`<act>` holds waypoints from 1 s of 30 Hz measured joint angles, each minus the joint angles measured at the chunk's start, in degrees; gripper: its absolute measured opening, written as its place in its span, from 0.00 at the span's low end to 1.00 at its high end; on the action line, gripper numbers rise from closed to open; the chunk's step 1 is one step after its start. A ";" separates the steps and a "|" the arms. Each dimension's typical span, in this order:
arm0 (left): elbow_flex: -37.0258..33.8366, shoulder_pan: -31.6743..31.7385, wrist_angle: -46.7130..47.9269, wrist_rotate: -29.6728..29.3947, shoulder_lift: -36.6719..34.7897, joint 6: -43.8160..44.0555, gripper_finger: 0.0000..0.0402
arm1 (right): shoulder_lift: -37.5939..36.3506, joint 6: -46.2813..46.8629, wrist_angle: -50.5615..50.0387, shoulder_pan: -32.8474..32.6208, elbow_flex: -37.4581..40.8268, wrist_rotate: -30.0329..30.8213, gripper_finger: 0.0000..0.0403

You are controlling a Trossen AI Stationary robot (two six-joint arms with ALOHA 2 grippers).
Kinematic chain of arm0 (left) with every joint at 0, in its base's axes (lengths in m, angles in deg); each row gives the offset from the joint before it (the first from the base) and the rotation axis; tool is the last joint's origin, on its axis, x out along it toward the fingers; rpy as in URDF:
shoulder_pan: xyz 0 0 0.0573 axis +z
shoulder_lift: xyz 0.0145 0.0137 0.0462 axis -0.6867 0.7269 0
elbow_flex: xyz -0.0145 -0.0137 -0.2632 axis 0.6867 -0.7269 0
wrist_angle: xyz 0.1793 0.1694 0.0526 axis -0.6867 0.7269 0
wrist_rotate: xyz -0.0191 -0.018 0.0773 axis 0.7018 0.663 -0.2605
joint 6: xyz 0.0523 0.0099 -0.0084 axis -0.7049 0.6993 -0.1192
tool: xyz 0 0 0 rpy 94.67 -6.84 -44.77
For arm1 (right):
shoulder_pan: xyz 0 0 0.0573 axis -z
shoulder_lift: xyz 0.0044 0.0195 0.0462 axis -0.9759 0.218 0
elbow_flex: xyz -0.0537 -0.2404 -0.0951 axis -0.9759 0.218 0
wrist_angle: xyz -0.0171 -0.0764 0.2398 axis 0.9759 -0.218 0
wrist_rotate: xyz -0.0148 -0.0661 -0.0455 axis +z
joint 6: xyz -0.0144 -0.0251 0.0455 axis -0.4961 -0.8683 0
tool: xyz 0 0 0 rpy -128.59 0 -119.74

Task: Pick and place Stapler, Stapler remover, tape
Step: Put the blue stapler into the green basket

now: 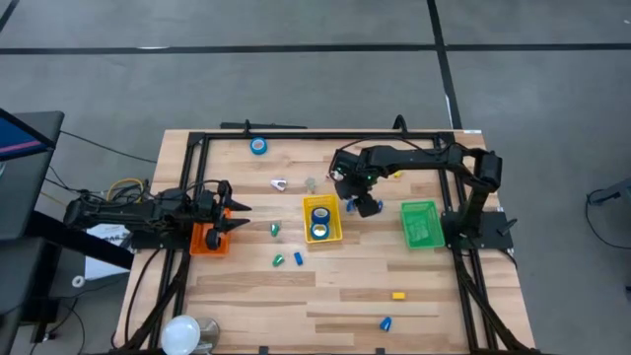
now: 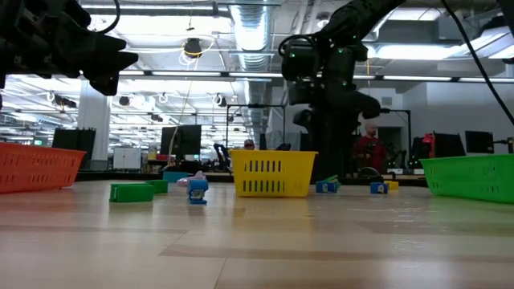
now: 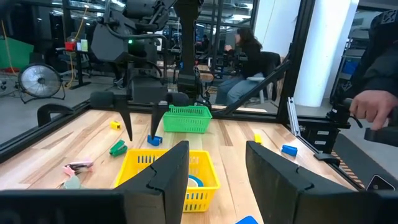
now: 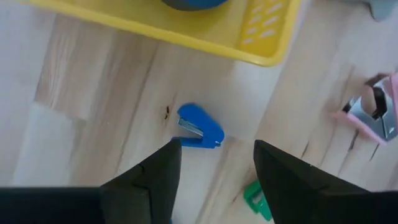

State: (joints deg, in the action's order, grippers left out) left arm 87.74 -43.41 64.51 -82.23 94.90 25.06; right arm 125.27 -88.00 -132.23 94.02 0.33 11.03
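Just beside the yellow slotted plastic basket's [image 1: 337, 225] right edge, right gripper [image 1: 356, 204] hangs w/ jaws apart, empty, over a small blue stapler [image 4: 200, 126] lying flat on the wooden tabletop [image 1: 335, 286], bare boards around it. Two blue tape rolls [image 1: 320, 222] sit in that basket; a third [image 1: 258, 146] lies near the table's far edge. Left gripper [image 1: 241, 214] waits over the orange basket [image 1: 205, 240], jaws apart, empty.

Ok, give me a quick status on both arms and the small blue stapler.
Right pincer open, hovering beside the yellow basket, empty. Blue stapler lies on the wood just ahead of it, not gripped. Left pincer open, waiting over the orange basket. Nothing blocking.
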 joint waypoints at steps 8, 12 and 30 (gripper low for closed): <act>0.00 -0.01 -0.05 0.01 0.00 0.01 0.37 | 0.06 14.95 0.77 -0.57 0.00 0.06 0.64; 0.00 0.00 -0.42 -0.01 0.00 0.01 0.37 | 0.09 16.47 0.88 -1.31 0.00 0.03 0.68; 0.00 0.00 -0.96 0.00 0.00 -0.01 0.37 | 0.21 24.69 5.25 -2.31 2.55 3.96 0.69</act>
State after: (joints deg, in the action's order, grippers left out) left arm 87.74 -43.41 63.55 -82.24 94.90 25.05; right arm 125.48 -63.31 -126.99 91.71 2.87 14.99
